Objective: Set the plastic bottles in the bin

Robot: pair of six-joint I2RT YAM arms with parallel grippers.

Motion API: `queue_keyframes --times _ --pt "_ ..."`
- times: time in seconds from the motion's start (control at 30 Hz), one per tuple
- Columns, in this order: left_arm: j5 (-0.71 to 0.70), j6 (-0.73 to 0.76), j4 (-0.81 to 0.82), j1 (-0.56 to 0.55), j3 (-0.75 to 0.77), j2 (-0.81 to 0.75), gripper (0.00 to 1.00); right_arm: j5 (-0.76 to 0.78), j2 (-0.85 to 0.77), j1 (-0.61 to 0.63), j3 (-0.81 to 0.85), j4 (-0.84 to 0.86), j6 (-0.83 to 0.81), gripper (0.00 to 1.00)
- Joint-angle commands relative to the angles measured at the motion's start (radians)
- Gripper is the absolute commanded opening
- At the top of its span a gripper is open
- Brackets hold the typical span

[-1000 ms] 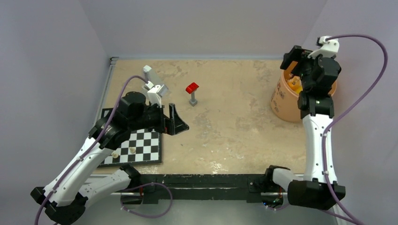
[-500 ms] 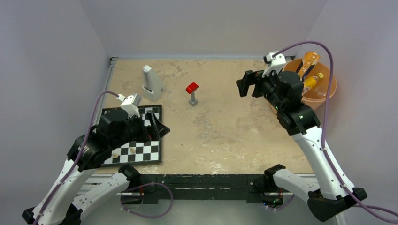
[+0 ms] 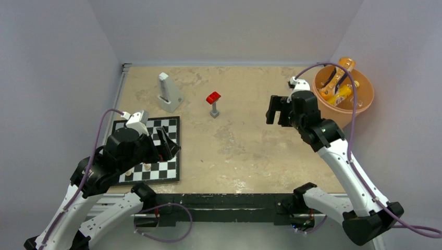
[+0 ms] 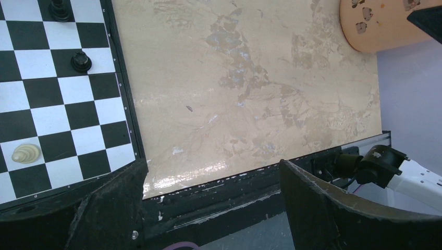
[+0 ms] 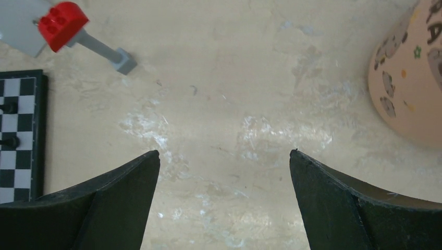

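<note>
The peach-orange bin (image 3: 359,107) stands at the far right of the table. Orange-yellow bottles (image 3: 340,92) lie inside it, one neck sticking above the rim. The bin's side also shows in the right wrist view (image 5: 412,88) and in the left wrist view (image 4: 375,31). My right gripper (image 3: 276,110) is open and empty, above the table left of the bin. My left gripper (image 3: 169,143) is open and empty, over the right edge of the chessboard (image 3: 156,169). No bottle shows on the table.
A red-topped grey stand (image 3: 213,103) stands mid-table, also in the right wrist view (image 5: 78,31). A white wedge-shaped device (image 3: 169,94) sits at the back left. A few chess pieces (image 4: 26,152) stand on the board. A black rail (image 3: 224,200) runs along the near edge.
My right arm has swung away from over the bin, left and toward me, gripper empty. My left arm has drawn back toward the near left over the chessboard.
</note>
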Motion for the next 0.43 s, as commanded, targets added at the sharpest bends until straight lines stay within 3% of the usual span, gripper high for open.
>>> queue_keyframes --times 0.0,0.4 --pt "-0.013 -0.02 0.024 0.003 -0.034 -0.006 1.0 0.114 -0.088 0.002 -0.062 -0.031 0.072 0.98" --pt "-0.006 -0.005 0.04 0.003 -0.035 0.029 1.0 0.13 -0.092 0.002 -0.087 -0.036 0.094 0.98"
